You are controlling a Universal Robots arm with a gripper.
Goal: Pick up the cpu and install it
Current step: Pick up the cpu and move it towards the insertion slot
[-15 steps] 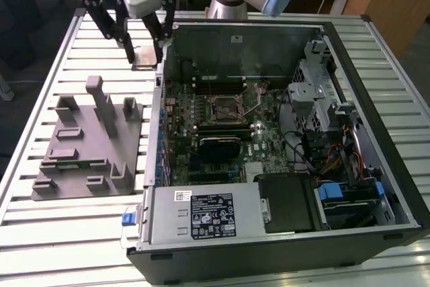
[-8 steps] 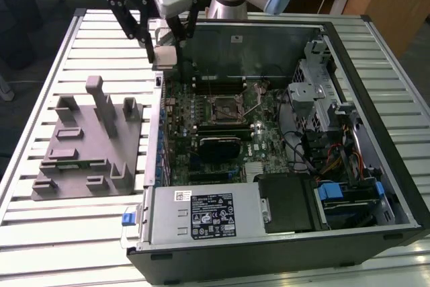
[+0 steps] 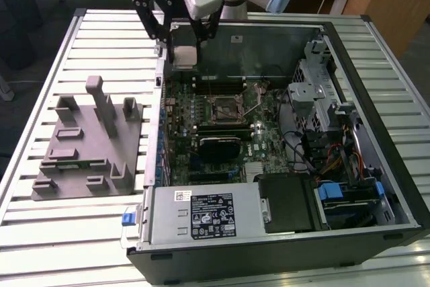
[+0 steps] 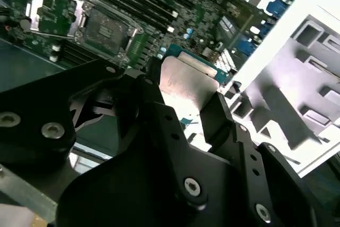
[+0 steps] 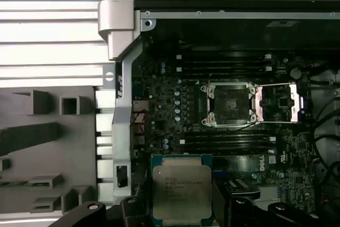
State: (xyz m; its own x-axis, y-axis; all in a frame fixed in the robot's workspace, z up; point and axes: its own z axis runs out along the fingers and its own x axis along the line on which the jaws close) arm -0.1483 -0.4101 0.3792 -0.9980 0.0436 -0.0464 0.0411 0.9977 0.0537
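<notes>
We see the gripper (image 4: 186, 99) closed on the cpu (image 5: 182, 187), its 2 black fingers (image 4: 154, 89) pressed against opposite edges of the chip, so the jaws stand as narrow as the chip is wide. The cpu is a small flat square. Its top is a pale silver metal plate with a few lines of faint dark print, and a thin greenish rim of board shows around the plate in the first wrist view. In the second wrist view the metal face looks dull and slightly streaked.

In the exterior view the cpu hangs above the far corner of the open computer case (image 3: 376, 52), on the exterior view's left, lifted clear of the motherboard (image 3: 265, 136). It is well apart from the cpu socket (image 5: 229, 104), which lies bare with its metal load plate (image 5: 276, 102) swung open to 1 side. The grey plastic fixture (image 3: 87, 142) sits on the slatted table (image 3: 40, 226) just beside the case.
</notes>
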